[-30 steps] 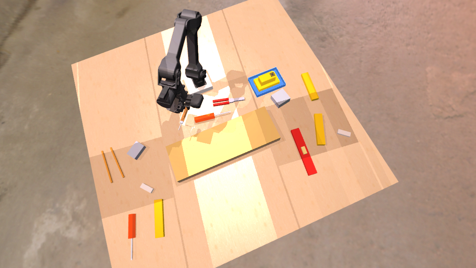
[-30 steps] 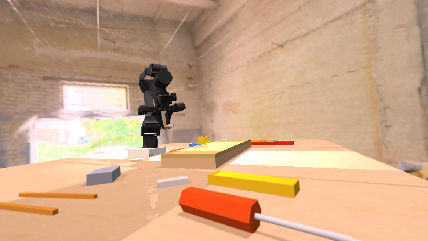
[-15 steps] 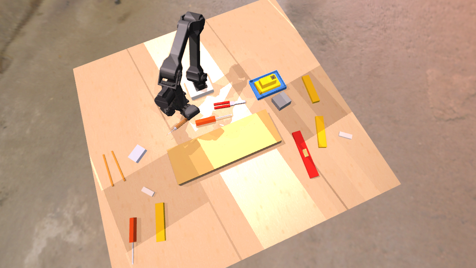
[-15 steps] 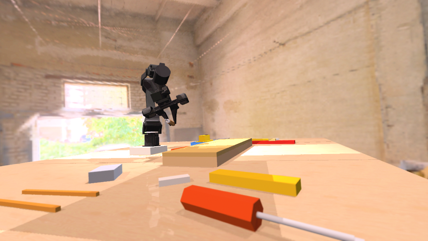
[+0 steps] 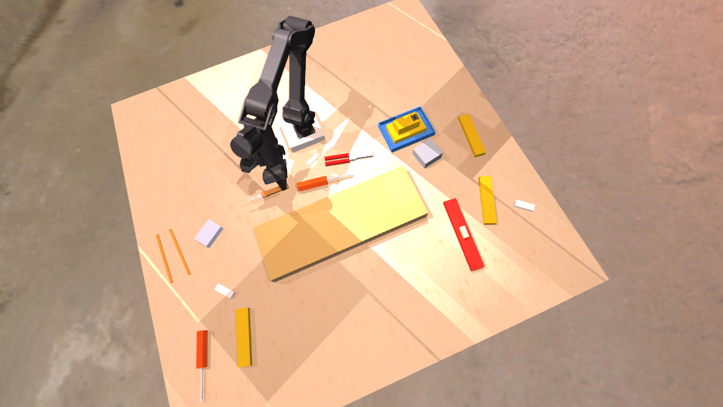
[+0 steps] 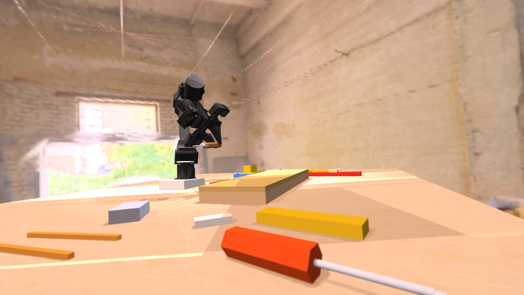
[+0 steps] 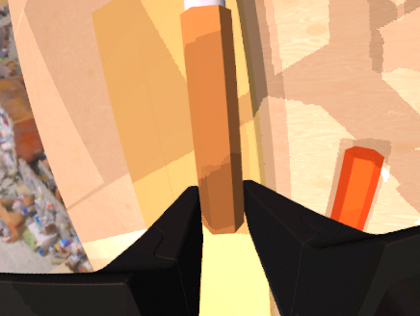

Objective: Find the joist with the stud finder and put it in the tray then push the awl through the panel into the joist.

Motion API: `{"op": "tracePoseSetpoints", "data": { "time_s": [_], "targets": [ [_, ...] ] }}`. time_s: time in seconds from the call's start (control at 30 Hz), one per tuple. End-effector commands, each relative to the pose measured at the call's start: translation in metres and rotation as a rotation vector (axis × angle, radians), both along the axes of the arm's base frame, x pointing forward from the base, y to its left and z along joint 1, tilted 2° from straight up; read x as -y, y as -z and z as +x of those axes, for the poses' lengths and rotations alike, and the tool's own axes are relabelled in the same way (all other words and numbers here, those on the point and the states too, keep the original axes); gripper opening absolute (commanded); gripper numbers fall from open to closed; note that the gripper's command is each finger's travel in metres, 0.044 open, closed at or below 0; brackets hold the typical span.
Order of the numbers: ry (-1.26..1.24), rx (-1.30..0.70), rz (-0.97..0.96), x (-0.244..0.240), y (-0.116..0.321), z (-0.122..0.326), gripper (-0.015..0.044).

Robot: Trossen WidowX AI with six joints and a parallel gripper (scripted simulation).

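My gripper (image 5: 284, 188) (image 6: 220, 143) (image 7: 221, 193) is shut on the end of the awl's handle. The awl (image 5: 271, 192) (image 6: 211, 145) (image 7: 209, 96) has an orange-brown handle and a pale metal shaft, and is held in the air, lying nearly level, with its tip pointing away from the fingers. The floor panel (image 5: 348, 217) (image 6: 238, 186) (image 7: 130, 120), a long yellowish board, lies below and to one side of the gripper. The yellow stud finder (image 5: 407, 125) (image 6: 250, 169) sits in the blue tray (image 5: 393, 147) (image 6: 240, 175). The joist is hidden under the panel.
An orange screwdriver (image 5: 312, 183) (image 7: 358, 188) and red-handled tool (image 5: 337, 159) lie between arm base and panel. A grey block (image 5: 427, 152) stands beside the tray, another (image 5: 208, 233) (image 6: 128, 212) left of the panel. A red level (image 5: 457, 223) and yellow bars (image 5: 487, 200) (image 5: 471, 134) lie right.
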State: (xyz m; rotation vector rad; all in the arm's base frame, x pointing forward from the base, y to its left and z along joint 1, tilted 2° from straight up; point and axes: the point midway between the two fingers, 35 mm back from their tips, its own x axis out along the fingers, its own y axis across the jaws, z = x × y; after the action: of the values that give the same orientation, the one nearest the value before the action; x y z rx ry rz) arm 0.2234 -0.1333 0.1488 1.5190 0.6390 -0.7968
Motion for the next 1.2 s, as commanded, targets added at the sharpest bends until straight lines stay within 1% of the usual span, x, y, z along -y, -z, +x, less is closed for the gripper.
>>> {"op": "tracePoseSetpoints", "data": {
  "time_s": [0.0,0.57,1.17],
  "targets": [
    [0.1,0.079,0.068,0.002,-0.008,0.006,0.0],
    [0.439,0.36,0.428,0.008,-0.037,0.022,0.0],
    [0.657,0.582,0.886,0.006,-0.071,0.029,0.0]
  ]
}}
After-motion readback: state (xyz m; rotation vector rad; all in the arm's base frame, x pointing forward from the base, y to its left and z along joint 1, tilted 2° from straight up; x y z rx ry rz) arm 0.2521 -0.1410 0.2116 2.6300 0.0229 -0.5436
